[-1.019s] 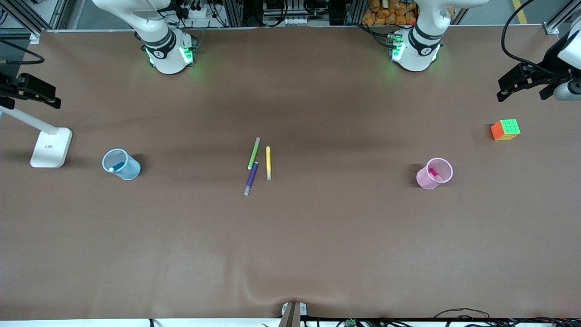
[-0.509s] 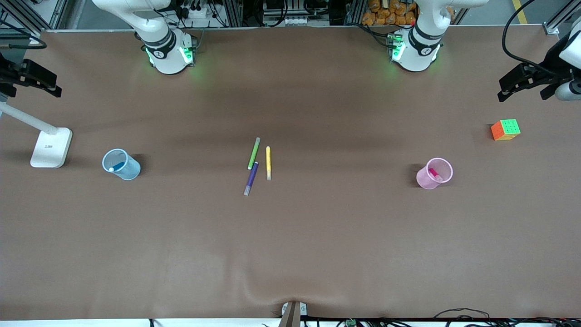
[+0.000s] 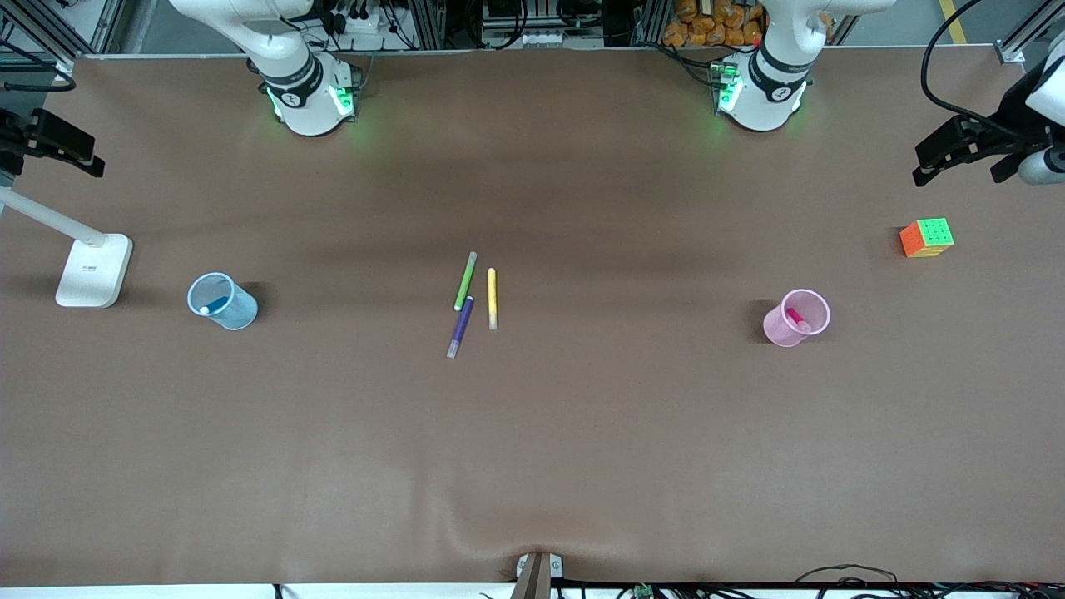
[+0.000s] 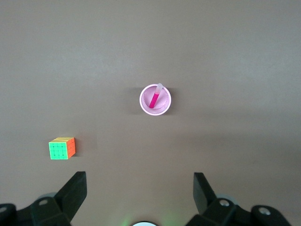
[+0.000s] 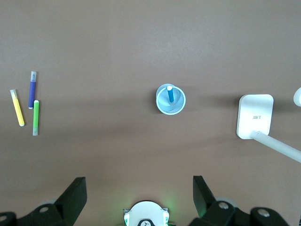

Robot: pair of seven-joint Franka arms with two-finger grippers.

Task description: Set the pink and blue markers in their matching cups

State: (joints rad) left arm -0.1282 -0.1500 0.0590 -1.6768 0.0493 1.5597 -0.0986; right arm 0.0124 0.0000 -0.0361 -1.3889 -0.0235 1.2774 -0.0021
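Note:
The pink marker [image 3: 796,317] stands in the pale pink cup [image 3: 777,331] toward the left arm's end of the table. The blue marker [image 3: 218,304] stands in the light blue cup [image 3: 240,316] toward the right arm's end. My left gripper [image 4: 139,188] is open and empty, high over the table near the pink cup [image 4: 143,103] and its marker [image 4: 154,98]. My right gripper [image 5: 139,188] is open and empty, high over the table near the blue cup [image 5: 160,106] and its marker [image 5: 170,95]. In the front view both grippers show at the table's ends, left [image 3: 923,170] and right [image 3: 91,162].
A green marker [image 3: 465,281], a yellow marker [image 3: 492,298] and a purple marker [image 3: 459,326] lie together at mid-table. A Rubik's cube [image 3: 926,238] sits beside the pink cup, farther from the front camera. A white lamp base [image 3: 93,269] stands beside the blue cup.
The right gripper has drifted a little toward the robots' side of the table. The left gripper, cups and markers have not visibly moved.

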